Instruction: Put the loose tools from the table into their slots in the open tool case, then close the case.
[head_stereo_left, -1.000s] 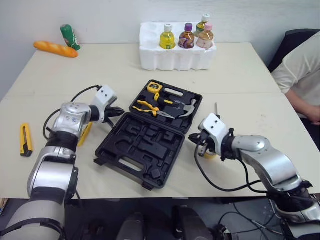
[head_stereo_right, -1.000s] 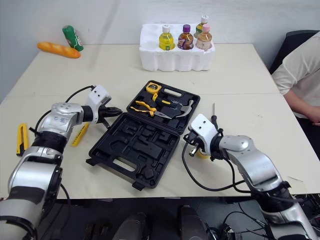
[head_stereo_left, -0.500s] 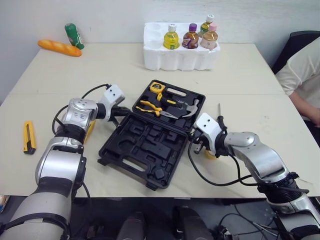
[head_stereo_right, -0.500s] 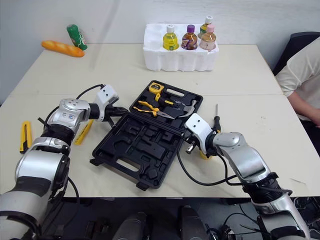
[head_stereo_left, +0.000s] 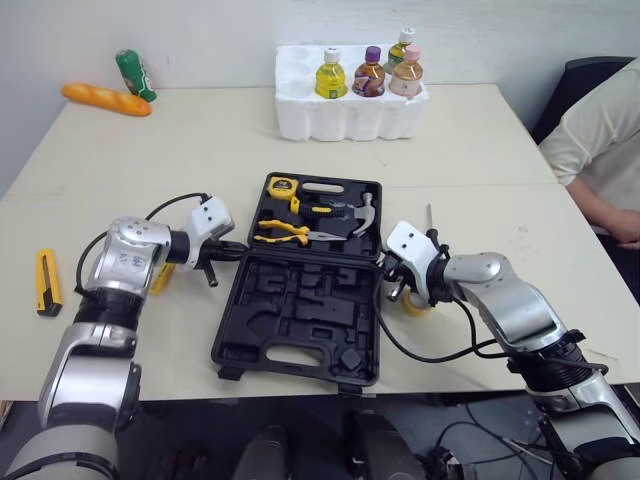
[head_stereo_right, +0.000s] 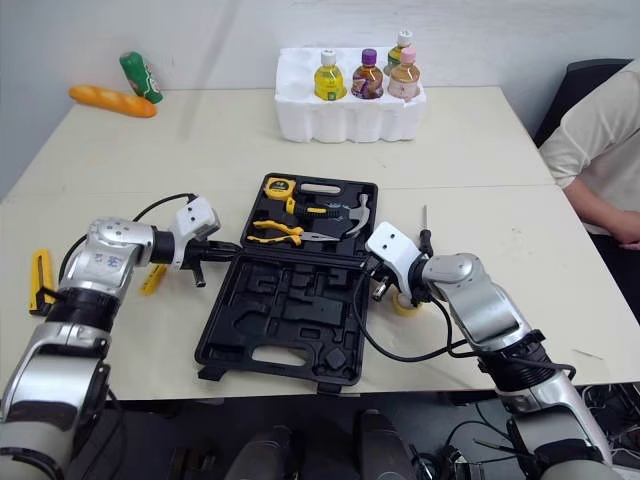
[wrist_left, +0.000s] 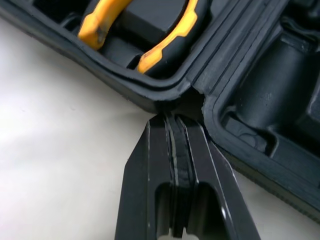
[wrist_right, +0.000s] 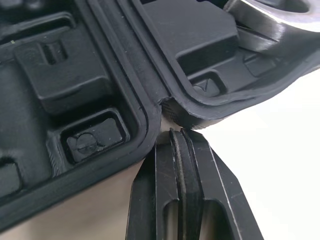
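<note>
Status: tool case (head_stereo_left: 300, 300) lying open flat near the front edge of the table (head_stereo_left: 200, 140); far half loaded with tape measure (head_stereo_left: 281, 186), pliers (head_stereo_left: 278, 233) and hammer (head_stereo_left: 357, 212); near half showing bare moulded recesses.

Left gripper (wrist_left: 172, 120): clenched on nothing, fingers pressed together, tips set into the hinge notch on the left side of the case.

Right gripper (wrist_right: 175, 134): likewise clenched and empty, tips at the hinge notch on the right side.

Outside the case: yellow utility knife (head_stereo_left: 45, 282) well apart to the far left; a yellow tool (head_stereo_left: 162, 278) just beside the left forearm, type not identifiable; screwdriver (head_stereo_left: 428, 216) just beyond the right gripper; a yellow ring-shaped item (head_stereo_right: 405, 304) partly hidden under the right wrist.

Step in hand, judged: steadying or squaring the case from both hinge ends; loading incomplete; closing not yet due.

Next move, judged:
- Back one gripper off the hinge; release the fingers before approach.
- Take the nearest loose tool first; screwdriver for the right arm, yellow tool for the left.
- Grasp across the handle or shaft; lift clear of the table.
- Match to a vacant slot in the far half; press down until seated flush.
- Leave the lid untouched until all loose tools are stowed; an unseated tool likely to block closure.
</note>
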